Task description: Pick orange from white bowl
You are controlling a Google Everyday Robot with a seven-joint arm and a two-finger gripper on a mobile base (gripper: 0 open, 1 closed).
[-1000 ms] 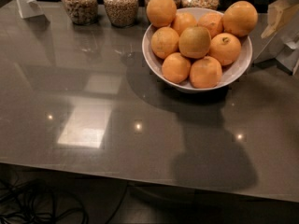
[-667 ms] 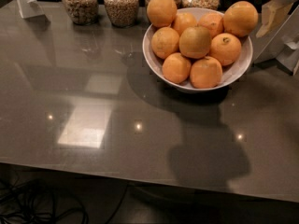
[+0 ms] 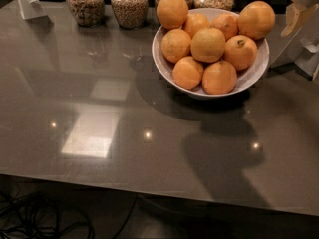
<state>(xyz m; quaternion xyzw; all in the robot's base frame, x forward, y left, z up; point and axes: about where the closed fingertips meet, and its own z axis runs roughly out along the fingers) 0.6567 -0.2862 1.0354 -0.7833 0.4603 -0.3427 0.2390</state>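
We see only part of the gripper, cut off at the top right corner just beside the wide white ceramic bowl, and we cannot tell whether it is open or closed. The large smooth orange sits on the bowl's right rim, atop the pile and nearest the gripper. Behind the bowl, two of the four glass jars are half hidden by fruit. A white stand is cropped at the top left. Since a second ago the oranges have not shifted, while the dark shadow on the grey table has crept closer to the bowl.
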